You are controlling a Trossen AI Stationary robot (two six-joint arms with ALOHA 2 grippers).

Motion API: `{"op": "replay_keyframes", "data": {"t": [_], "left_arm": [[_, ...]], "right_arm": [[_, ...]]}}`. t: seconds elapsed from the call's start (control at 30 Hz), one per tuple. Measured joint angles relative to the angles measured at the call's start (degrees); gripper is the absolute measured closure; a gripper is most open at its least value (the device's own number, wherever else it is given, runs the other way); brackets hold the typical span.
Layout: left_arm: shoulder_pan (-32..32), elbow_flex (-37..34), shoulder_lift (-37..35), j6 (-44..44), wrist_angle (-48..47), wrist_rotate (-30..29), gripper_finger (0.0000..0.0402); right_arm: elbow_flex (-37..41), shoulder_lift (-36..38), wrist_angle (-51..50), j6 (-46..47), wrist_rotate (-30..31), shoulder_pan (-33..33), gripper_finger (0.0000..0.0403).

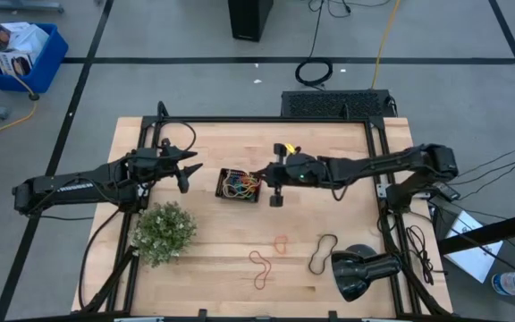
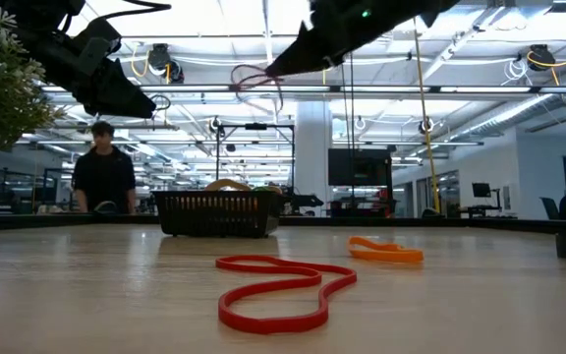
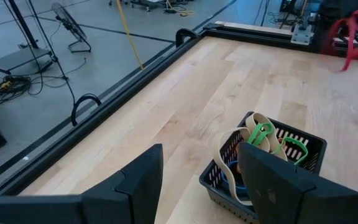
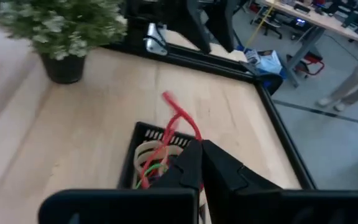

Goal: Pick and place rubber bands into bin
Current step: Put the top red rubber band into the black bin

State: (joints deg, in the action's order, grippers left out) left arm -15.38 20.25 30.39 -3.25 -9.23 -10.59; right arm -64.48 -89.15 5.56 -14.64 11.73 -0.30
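Note:
The black mesh bin (image 1: 238, 185) stands at the table's middle and holds several bands, tan and green among them (image 3: 263, 138). My right gripper (image 1: 259, 176) is above the bin's right edge, shut on a red rubber band (image 4: 178, 121). My left gripper (image 1: 186, 170) is open and empty in the air left of the bin; it also shows in the left wrist view (image 3: 201, 180). A red band (image 1: 259, 266), an orange band (image 1: 281, 242) and a black band (image 1: 323, 253) lie flat on the table nearer the front. My right gripper pinches the red band between its two fingertips (image 4: 191, 152), at one end of the loop. The fingers come slanting down from the table's right side. The band's free loop (image 2: 254, 81) sticks out past the fingertips, slack and lifted clear above the bin.
A potted green plant (image 1: 164, 231) stands at the front left. A black lamp-like object (image 1: 360, 273) lies at the front right. A black frame (image 1: 378, 134) rims the table. A person (image 2: 104, 177) stands in the room beyond the far edge.

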Motion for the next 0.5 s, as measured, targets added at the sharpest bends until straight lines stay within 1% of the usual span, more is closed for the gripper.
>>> {"op": "replay_keyframes", "data": {"t": [0.27, 0.4, 0.5], "left_arm": [[0.0, 0.0, 0.0, 0.0, 0.0, 0.0, 0.0185], [0.0, 0.0, 0.0, 0.0, 0.0, 0.0, 0.0185], [0.0, 0.0, 0.0, 0.0, -0.1, 0.0, 0.0185]], "right_arm": [[-0.6, -8.3, 2.6, 0.6, -0.1, -2.7, 0.0403], [-0.6, -13.3, 4.7, 0.8, -3.7, -3.1, 0.0403], [-0.6, -16.6, 6.6, 0.8, -4.4, -3.1, 0.0403]]}}
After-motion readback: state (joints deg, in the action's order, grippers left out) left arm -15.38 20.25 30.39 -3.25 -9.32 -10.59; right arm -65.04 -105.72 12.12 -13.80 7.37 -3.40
